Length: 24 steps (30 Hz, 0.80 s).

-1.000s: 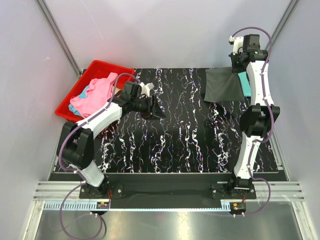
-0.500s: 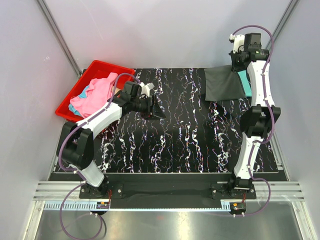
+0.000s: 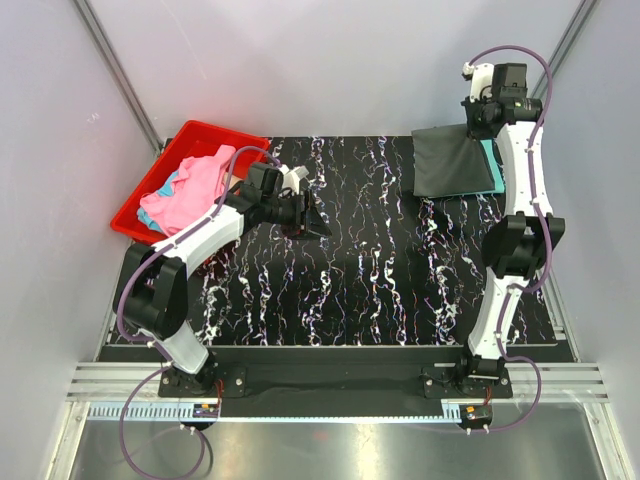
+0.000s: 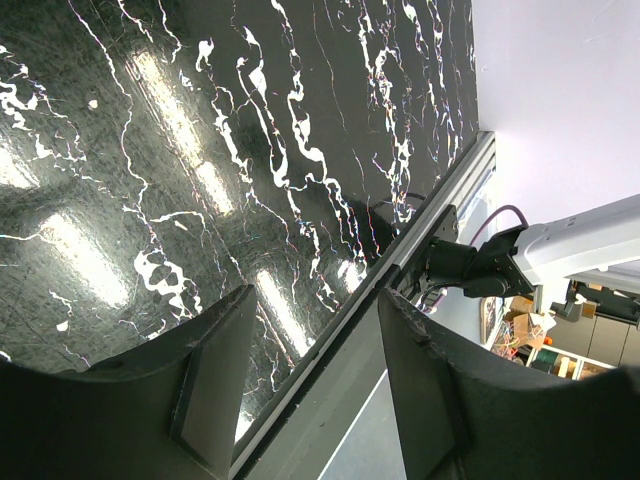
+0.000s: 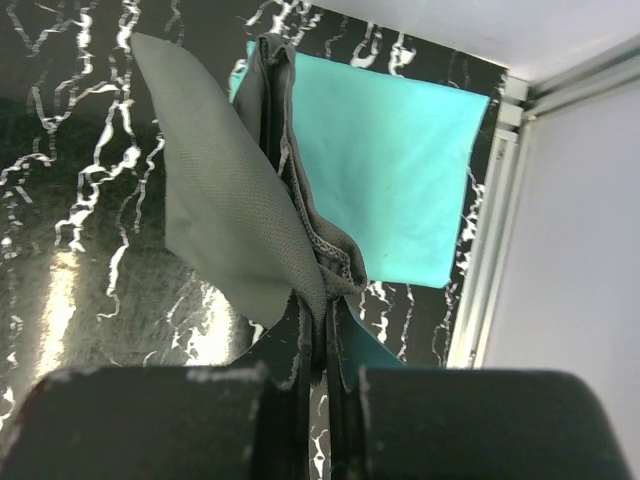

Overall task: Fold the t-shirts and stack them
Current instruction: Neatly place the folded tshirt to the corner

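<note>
Jaws of the right gripper [image 5: 318,385] are pressed close together on a bunched edge of the dark grey t-shirt [image 5: 225,215], which rises from them in a loose fold; in the right wrist view the cloth fans toward the upper left of the frame, in front of the teal t-shirt [image 5: 400,170], which lies flat on the black marbled table [image 5: 70,200] at the upper right, beside a metal rail [image 5: 485,250]; whether the grey cloth touches the teal there I cannot tell; from the top camera the grey shirt shows as a rough square at the upper right of the table, covering most of the teal one, of which only a narrow strip shows along its right edge; the right arm [image 3: 520,200] reaches up beside both; jaws of the left gripper [image 4: 315,330] stand wide apart with nothing between them, over bare table left of centre in the top view; a red bin [image 3: 135,225] sits at the table's upper left edge, holding a pink t-shirt [image 3: 195,180] heaped over a bit of light blue cloth [image 3: 172,183].
</note>
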### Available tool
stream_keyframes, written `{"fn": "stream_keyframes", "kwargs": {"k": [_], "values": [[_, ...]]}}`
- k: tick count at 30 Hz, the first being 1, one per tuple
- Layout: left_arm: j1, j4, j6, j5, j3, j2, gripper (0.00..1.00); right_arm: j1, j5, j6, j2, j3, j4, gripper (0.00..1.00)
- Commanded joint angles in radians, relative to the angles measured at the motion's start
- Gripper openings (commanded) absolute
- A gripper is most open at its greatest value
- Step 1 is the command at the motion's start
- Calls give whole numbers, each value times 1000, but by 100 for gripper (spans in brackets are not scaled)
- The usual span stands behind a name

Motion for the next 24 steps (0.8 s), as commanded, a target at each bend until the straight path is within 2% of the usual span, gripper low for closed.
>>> {"fn": "stream_keyframes", "kwargs": {"k": [1, 8, 15, 18, 19, 20, 22, 24], "values": [[0, 46, -2, 36, -6, -44, 57, -12, 47, -14, 1, 39, 70, 0], [0, 43, 2, 34, -3, -29, 57, -39, 116, -39, 111, 77, 164, 0], [-30, 8, 32, 15, 0, -6, 57, -58, 137, -80, 263, 117, 384, 1], [-53, -6, 47, 8, 6, 9, 57, -61, 139, -88, 346, 191, 408, 3], [-56, -18, 51, 4, 12, 12, 57, -61, 147, -94, 360, 207, 418, 5], [-63, -23, 57, -4, 16, 17, 57, -61, 160, -102, 371, 205, 469, 12], [-64, -26, 60, -5, 15, 25, 57, -59, 168, -118, 398, 200, 504, 16], [-67, -20, 57, -7, 15, 29, 57, -61, 199, -137, 417, 194, 575, 29]]}}
